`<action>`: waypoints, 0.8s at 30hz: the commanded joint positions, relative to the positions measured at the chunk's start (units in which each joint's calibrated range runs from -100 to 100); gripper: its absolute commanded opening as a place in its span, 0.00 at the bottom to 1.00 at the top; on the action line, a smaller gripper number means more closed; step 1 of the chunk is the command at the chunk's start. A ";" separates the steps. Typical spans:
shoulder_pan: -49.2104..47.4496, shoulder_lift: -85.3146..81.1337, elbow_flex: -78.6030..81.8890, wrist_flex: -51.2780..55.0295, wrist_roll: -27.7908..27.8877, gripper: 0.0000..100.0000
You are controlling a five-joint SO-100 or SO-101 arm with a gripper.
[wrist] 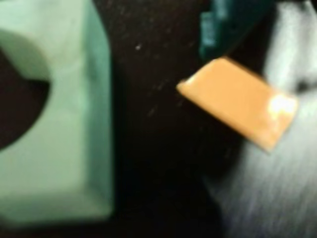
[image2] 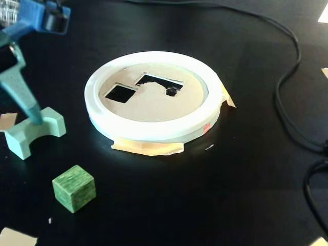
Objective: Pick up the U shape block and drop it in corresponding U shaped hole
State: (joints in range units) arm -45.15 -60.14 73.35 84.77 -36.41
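At the left edge of the fixed view, the U shape block (image2: 35,131) is lying on the black table (image2: 246,169) with its notch facing the camera, well apart from the white ring (image2: 154,130) and its cardboard disc (image2: 154,105), where the U shaped hole (image2: 160,84) is waiting beside a smaller square cut-out (image2: 120,93). The gripper (image2: 35,119) is reaching down so that one teal finger (image2: 20,92) is touching or nearly touching the block's top; in the wrist view the block (wrist: 64,124) is filling the left side while a dark teal finger (wrist: 237,106) is sitting apart from it to the right, so the claw is looking released, with nothing grasped. Judging from this, the grasp is only being lined up. Doing it well is probably calling for settling the fingers squarely across the block's flat sides, not over the curved notch, and closing low enough that the block is not tipping or sliding. The green cube (image2: 74,188) is lying near and should be left undisturbed.
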 commanded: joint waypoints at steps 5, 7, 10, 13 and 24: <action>-0.29 3.49 1.15 -5.95 -0.05 0.95; -0.29 7.34 1.15 -9.86 -0.05 0.95; -0.29 12.00 1.06 -12.37 -0.05 0.95; -0.29 15.67 1.06 -14.68 -0.05 0.95; -0.29 22.48 0.96 -19.59 -0.05 0.81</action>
State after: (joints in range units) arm -44.86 -38.21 74.82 66.73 -36.41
